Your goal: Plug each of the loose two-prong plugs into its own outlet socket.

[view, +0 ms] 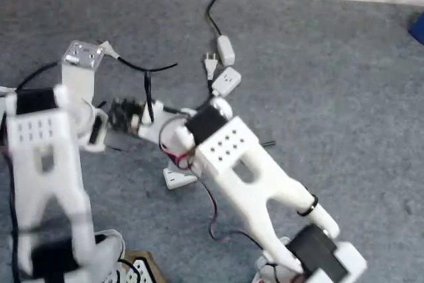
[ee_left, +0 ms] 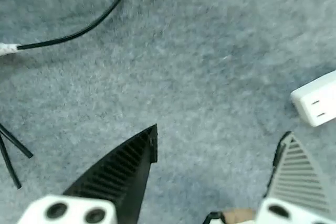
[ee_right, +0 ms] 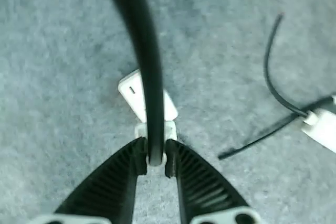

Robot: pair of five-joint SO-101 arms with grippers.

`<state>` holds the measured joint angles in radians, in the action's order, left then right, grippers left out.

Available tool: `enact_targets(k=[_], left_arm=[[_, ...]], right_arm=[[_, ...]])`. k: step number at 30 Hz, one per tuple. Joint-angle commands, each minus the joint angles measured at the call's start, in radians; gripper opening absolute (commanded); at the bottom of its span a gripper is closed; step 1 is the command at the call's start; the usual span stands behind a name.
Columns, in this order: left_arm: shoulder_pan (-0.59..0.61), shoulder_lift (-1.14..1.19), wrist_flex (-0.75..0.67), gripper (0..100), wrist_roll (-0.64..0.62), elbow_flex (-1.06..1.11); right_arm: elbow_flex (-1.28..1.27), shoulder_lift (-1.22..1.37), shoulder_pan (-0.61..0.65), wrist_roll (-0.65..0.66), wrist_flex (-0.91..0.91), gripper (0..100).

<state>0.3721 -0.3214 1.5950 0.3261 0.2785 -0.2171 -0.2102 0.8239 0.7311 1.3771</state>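
We judge the insertion step in hand: the right claw point(ee_right: 156, 161) is clamped on a black cord point(ee_right: 137, 45) just behind its white plug point(ee_right: 155, 129), right over a white outlet socket point(ee_right: 135, 94). Next the plug must be squared to that socket and pressed straight in, while the left claw point(ee_left: 220, 131) gapes empty near a second socket point(ee_left: 317, 100). We can read no writing anywhere.

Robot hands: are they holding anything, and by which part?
The right hand pinches the black cord just above its white plug. The left hand holds nothing.
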Motion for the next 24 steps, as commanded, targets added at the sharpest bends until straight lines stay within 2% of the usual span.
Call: enact_targets(k=[1,6,11,19,24], left_arm=[[0.054,0.18,0.072,35,0.043,-0.249],[0.068,0.349,0.104,35,0.063,-0.409],[0.064,0.443,0.083,35,0.063,-0.423],[0.048,0.463,0.029,35,0.06,-0.423],[0.088,0.463,0.025,35,-0.034,-0.504]], right_arm=[[-0.157,-0.125,0.002,0.078,-0.094,0.7],[-0.211,-0.153,0.001,0.141,-0.108,0.7],[-0.196,-0.162,0.01,0.138,-0.105,0.7],[-0.137,-0.153,0.018,0.166,-0.079,0.7],[-0.137,-0.151,0.045,0.169,-0.12,0.7]])
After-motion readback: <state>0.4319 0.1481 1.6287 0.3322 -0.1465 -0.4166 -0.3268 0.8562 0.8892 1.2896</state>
